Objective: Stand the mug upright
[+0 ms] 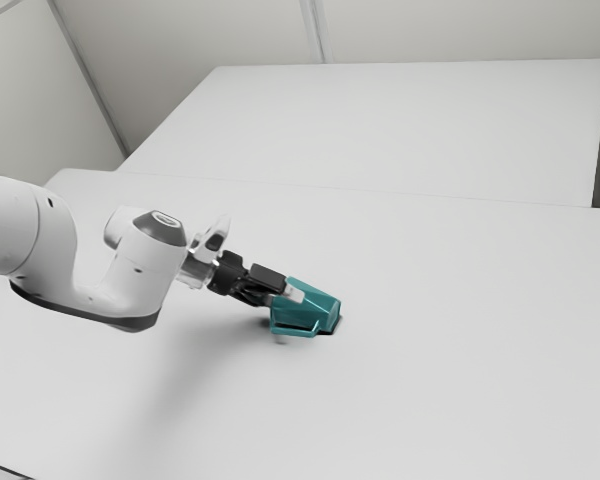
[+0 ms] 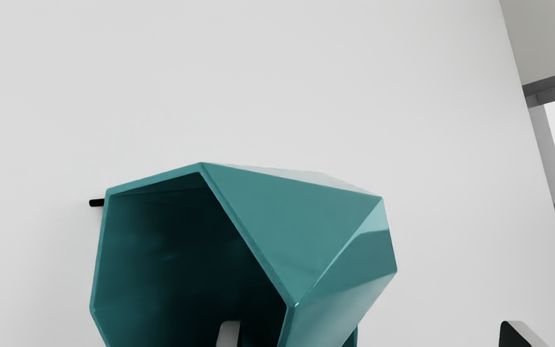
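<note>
White counter (image 1: 450, 360). End effector (image 1: 284, 296): fingers apart, one inside the mouth of the teal mug (image 1: 318, 306), the other outside. Mug lies on its side on the counter, mouth toward the end effector.

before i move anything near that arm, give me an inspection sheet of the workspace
surface: plain white table
job's things: teal mug on its side, mouth towards the gripper, not upright
clutter: short black piece by the mug's rim, can't tell what
gripper: open, one finger inside the mug's mouth, the other outside
cables: nothing seen
surroundings: pale walls, another white surface beyond the table
</note>
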